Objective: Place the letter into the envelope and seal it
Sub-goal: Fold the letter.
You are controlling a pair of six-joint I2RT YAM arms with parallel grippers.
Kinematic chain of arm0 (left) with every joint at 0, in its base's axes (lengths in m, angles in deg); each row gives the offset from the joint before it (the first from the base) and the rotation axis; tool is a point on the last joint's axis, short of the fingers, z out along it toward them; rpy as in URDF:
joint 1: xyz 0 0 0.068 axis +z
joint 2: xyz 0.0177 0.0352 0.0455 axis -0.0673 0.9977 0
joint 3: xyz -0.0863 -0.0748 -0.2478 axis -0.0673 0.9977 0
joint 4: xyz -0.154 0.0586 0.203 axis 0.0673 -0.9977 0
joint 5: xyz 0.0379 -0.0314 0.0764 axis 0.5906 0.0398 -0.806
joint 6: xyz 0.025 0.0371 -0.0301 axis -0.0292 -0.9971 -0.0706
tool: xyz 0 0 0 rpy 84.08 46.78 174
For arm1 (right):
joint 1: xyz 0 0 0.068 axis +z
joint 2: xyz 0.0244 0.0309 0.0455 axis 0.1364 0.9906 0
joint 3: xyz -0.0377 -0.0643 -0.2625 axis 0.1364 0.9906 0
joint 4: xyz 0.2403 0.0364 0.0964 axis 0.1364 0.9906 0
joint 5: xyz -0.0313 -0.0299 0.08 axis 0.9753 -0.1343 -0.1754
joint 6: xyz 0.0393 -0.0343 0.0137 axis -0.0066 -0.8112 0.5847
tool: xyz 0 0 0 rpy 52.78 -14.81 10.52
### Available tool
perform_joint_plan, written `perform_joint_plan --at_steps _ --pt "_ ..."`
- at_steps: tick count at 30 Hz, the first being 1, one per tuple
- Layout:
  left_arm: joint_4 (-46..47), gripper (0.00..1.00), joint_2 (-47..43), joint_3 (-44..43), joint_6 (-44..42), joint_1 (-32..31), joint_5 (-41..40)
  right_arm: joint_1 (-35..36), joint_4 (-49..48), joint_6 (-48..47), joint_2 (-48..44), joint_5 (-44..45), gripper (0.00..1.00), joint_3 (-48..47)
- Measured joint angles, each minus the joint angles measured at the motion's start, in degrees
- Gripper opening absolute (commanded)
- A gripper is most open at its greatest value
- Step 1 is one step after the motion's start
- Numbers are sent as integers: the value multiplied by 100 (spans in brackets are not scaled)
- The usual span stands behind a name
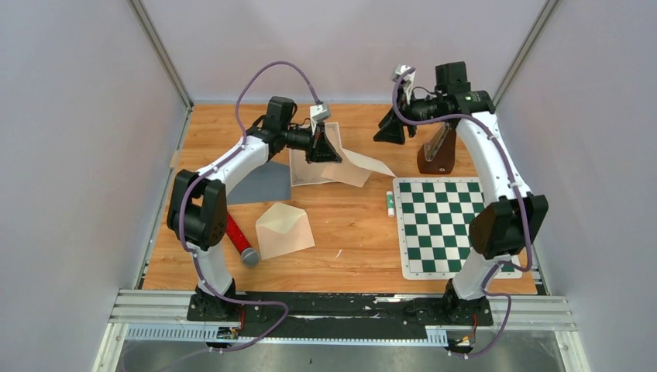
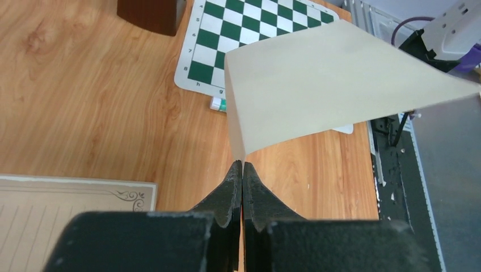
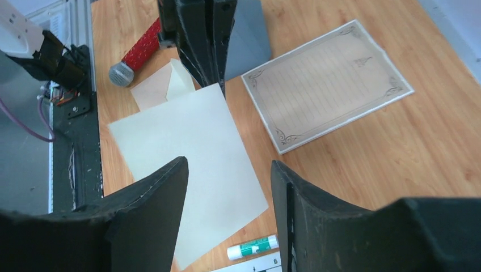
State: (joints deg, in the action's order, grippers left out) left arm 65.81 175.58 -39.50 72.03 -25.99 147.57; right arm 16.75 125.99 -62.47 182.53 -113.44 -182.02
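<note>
Robot lab test cell, not a home/office. Plain pale grey panel walls [image 1: 77, 116] w/ metal corner posts box in a light wooden tabletop [image 1: 349, 256]. Slotted aluminium rail [image 1: 155, 306] along its near edge carries a white-and-black left arm [image 1: 232, 163] & right arm [image 1: 492, 155], w/ loose purple cables [image 1: 279, 64]. Mismatched props: green-and-white chessboard mat [image 1: 453, 225] at the right edge, red-handled microphone [image 1: 236, 236] nr the left edge.

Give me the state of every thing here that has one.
left gripper: shut on the plain cream sheet
plain cream sheet: pinched at a corner, lifted off the table
right gripper: open, holding nothing
bordered lined sheet: flat on the table, unfolded
envelope: flat on the table, flap open
glue stick: lying on its side
</note>
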Motion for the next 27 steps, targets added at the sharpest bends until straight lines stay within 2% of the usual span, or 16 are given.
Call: perform_joint_plan --at_steps 6,12,17,21,22,24,25,26,27 --pt "-470 0 -356 -157 -557 -151 -20 378 444 -767 573 -111 59 87" --pt "-525 0 -636 -186 -754 -184 -22 695 715 -1357 535 -116 53 544" --pt "-710 0 -645 -269 -968 -186 -26 741 817 -1545 509 -116 40 678" --pt "-826 1 -645 -306 -1023 -186 -37 743 837 -1576 507 -116 25 680" --pt "-846 2 -645 -319 -1029 -186 -46 743 837 -1582 507 -116 21 682" --pt "-857 17 -645 -348 -1036 -190 -55 743 837 -1589 498 -116 14 688" --pt "-857 28 -645 -354 -1040 -190 -66 743 833 -1591 485 -118 13 710" --pt "-868 32 -645 -365 -1058 -188 -92 743 835 -1596 466 -116 11 741" --pt "-925 41 -645 -378 -1132 -188 -133 748 844 -1593 435 -114 10 789"
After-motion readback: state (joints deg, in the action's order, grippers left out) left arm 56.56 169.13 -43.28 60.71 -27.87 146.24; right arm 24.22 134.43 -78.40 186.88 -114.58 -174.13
